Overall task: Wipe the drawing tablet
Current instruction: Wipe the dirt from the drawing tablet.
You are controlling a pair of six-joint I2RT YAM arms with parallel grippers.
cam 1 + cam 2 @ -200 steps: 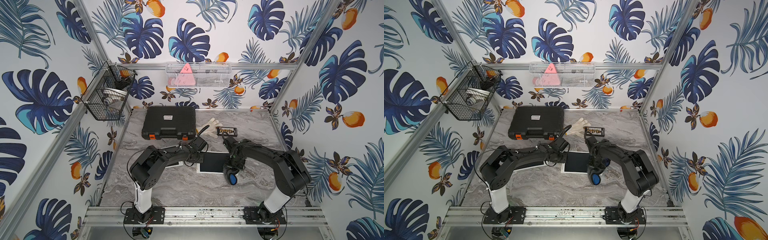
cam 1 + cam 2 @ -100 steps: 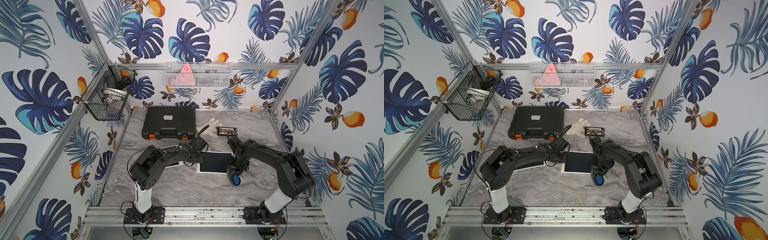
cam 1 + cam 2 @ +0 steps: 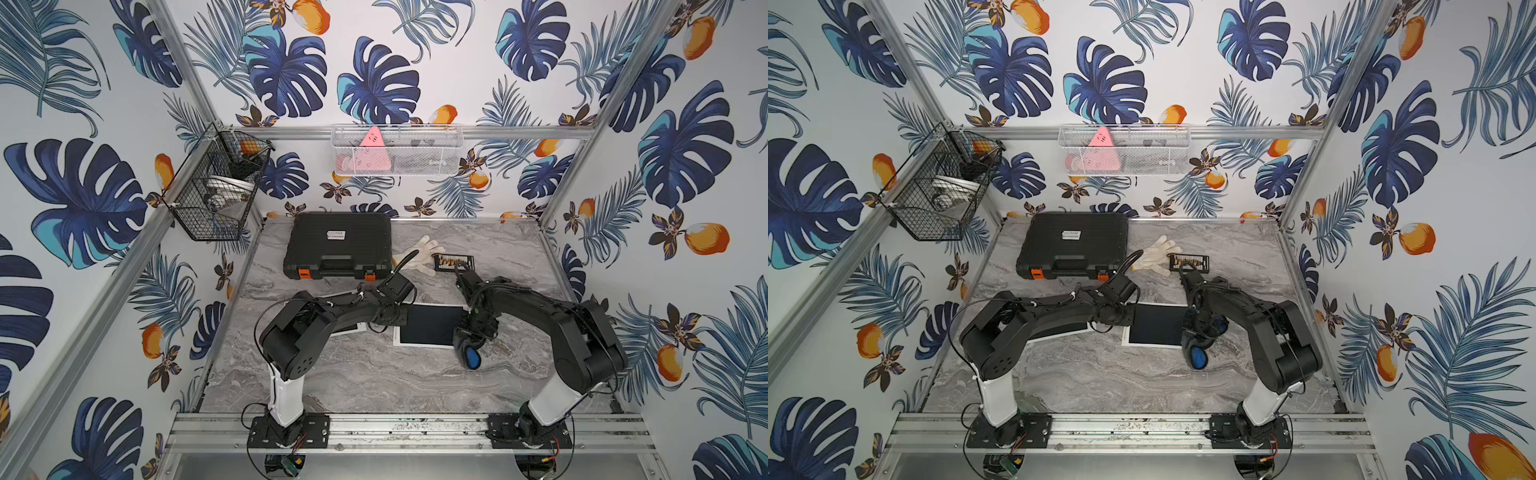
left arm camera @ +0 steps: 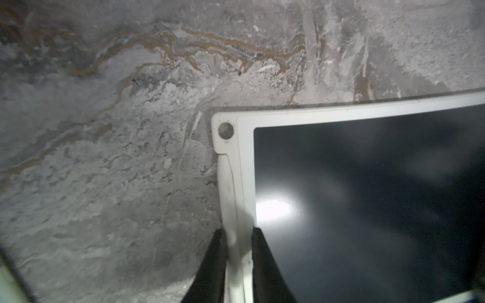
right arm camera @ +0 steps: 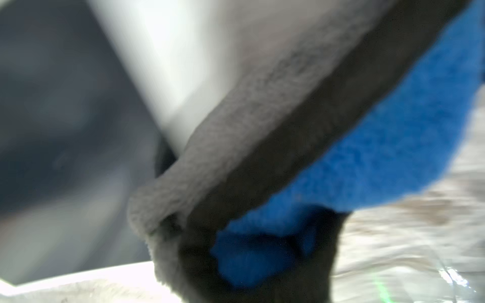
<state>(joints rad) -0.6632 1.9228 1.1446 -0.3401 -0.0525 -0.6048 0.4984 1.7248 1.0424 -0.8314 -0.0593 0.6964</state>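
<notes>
My left tool (image 4: 237, 236) clamps the white border of the drawing tablet (image 4: 367, 183) while my right tool (image 3: 475, 330), pinching the cloth (image 3: 468, 355), sits at its opposite edge, open surface (image 3: 332, 382) beyond.

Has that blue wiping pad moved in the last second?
Yes: the blue wiping pad slid slightly rightward, uncovering more of the drawing tablet.
</notes>
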